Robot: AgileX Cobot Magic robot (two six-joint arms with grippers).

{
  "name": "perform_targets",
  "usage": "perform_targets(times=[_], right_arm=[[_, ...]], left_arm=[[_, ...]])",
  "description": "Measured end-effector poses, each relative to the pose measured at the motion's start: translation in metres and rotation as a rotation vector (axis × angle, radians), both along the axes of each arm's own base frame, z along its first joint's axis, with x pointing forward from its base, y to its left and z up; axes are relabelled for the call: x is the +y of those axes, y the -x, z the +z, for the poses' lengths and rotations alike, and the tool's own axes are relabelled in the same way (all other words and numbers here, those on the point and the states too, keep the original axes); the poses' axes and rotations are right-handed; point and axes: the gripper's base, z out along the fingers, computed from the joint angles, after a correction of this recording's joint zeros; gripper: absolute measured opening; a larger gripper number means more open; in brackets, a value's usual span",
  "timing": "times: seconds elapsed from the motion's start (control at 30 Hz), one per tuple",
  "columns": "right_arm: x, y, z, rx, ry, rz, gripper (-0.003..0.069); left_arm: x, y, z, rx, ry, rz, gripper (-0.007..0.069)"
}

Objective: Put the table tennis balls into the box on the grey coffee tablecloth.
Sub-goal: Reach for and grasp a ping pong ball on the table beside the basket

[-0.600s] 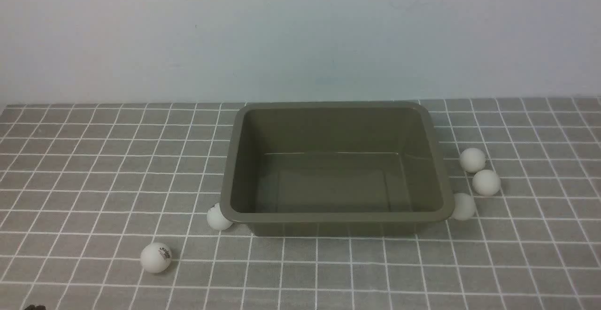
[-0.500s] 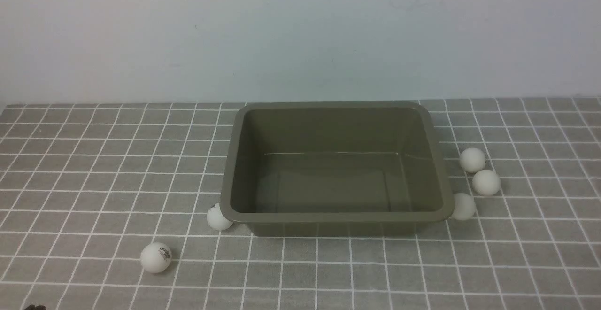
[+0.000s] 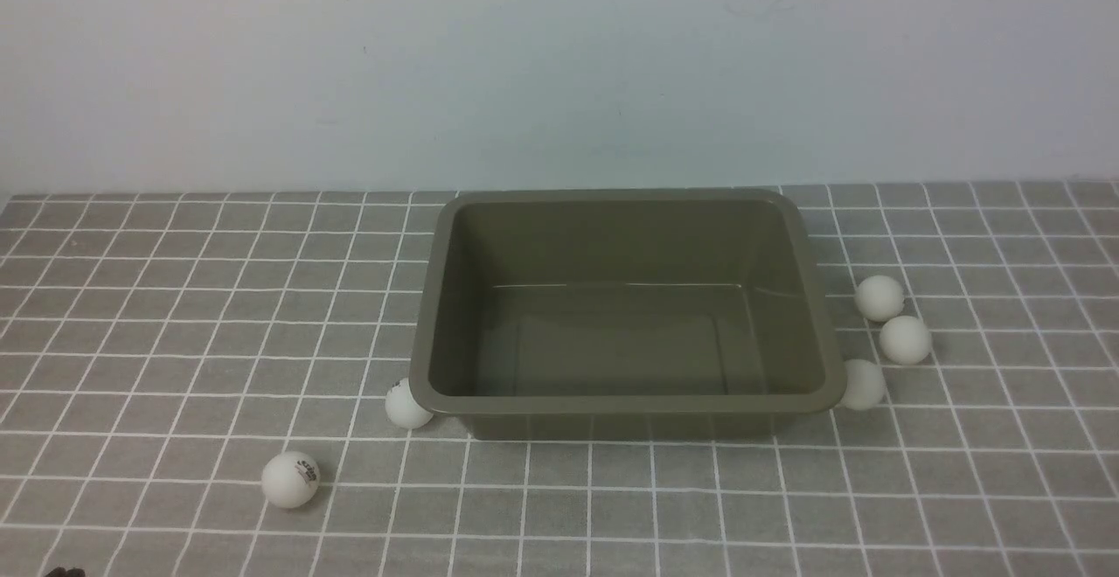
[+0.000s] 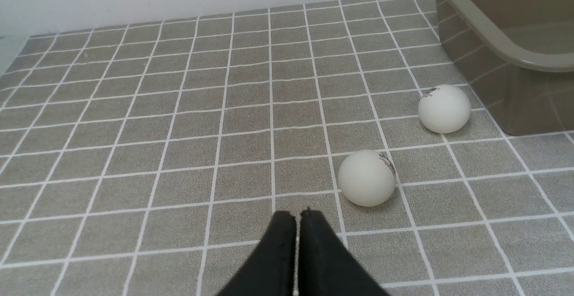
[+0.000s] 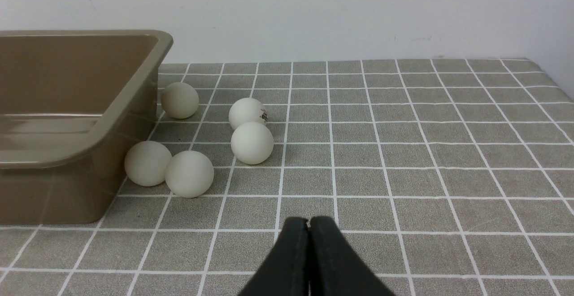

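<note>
The olive-grey box (image 3: 625,403) stands empty in the middle of the grey coffee tablecloth (image 3: 175,341). Left of it lie two table tennis balls, one with a logo (image 3: 290,479) and one against the box's near left corner (image 3: 407,406). Five balls (image 3: 905,340) show to its right. In the left wrist view my left gripper (image 4: 297,215) is shut and empty, just short of the nearer ball (image 4: 367,178). My right gripper (image 5: 308,222) is also shut and empty, well back from several balls (image 5: 252,143) beside the box (image 5: 85,148).
A pale wall (image 3: 559,61) runs behind the cloth's far edge. Bare cloth stretches left of the box and right of the balls (image 5: 448,152). In the front view only a small dark bit (image 3: 63,572) shows at the bottom left edge.
</note>
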Motion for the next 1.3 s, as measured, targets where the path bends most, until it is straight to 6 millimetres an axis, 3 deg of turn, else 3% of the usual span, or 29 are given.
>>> perform_targets(times=[0.3, 0.43, 0.67, 0.77, 0.83, 0.87, 0.9, 0.93, 0.97, 1.0, 1.03, 1.13, 1.17, 1.3], right_arm=[[0.0, 0.0, 0.0, 0.0, 0.0, 0.0, -0.0013], [0.0, 0.0, 0.0, 0.0, 0.0, 0.0, -0.0013], [0.0, 0.0, 0.0, 0.0, 0.002, 0.0, -0.0013], [0.0, 0.0, 0.001, -0.014, -0.012, 0.0, -0.0013], [0.001, -0.001, 0.005, -0.075, -0.135, -0.008, -0.0013], [0.002, -0.002, 0.01, -0.143, -0.28, -0.021, -0.0013], [0.001, -0.002, 0.015, -0.196, -0.392, -0.032, -0.0013], [0.001, -0.002, 0.016, -0.205, -0.408, -0.034, -0.0013], [-0.001, -0.002, 0.022, -0.281, -0.59, -0.056, -0.0013], [-0.001, -0.002, 0.022, -0.289, -0.626, -0.059, -0.0013], [-0.004, -0.002, 0.027, -0.344, -0.77, -0.081, -0.0013], [-0.006, -0.001, 0.029, -0.384, -0.844, -0.099, -0.0013], [-0.007, -0.001, 0.03, -0.394, -0.856, -0.104, -0.0013], [-0.009, -0.001, 0.031, -0.418, -0.891, -0.117, -0.0013]], left_arm=[[0.001, -0.001, 0.002, -0.023, -0.011, 0.003, -0.0005], [-0.001, -0.003, 0.011, -0.115, 0.168, 0.026, -0.0005], [0.008, -0.002, 0.045, -0.462, 0.634, 0.118, -0.0005], [0.015, 0.001, 0.056, -0.594, 0.704, 0.154, -0.0005], [0.015, 0.005, 0.073, -0.637, 0.737, 0.14, -0.0005], [0.013, 0.008, 0.093, -0.63, 0.744, 0.105, -0.0005], [0.01, 0.01, 0.112, -0.613, 0.737, 0.073, -0.0005], [0.009, 0.008, 0.111, -0.591, 0.734, 0.072, -0.0005], [0.002, 0.004, 0.132, -0.491, 0.688, 0.032, -0.0005], [0.001, 0.004, 0.139, -0.486, 0.678, 0.021, -0.0005], [-0.009, -0.013, 0.153, -0.263, 0.589, -0.023, -0.0005], [-0.019, -0.032, 0.159, -0.021, 0.514, -0.065, -0.0005], [-0.025, -0.045, 0.157, 0.146, 0.468, -0.094, -0.0005], [-0.035, -0.084, 0.137, 0.54, 0.355, -0.155, -0.0005]])
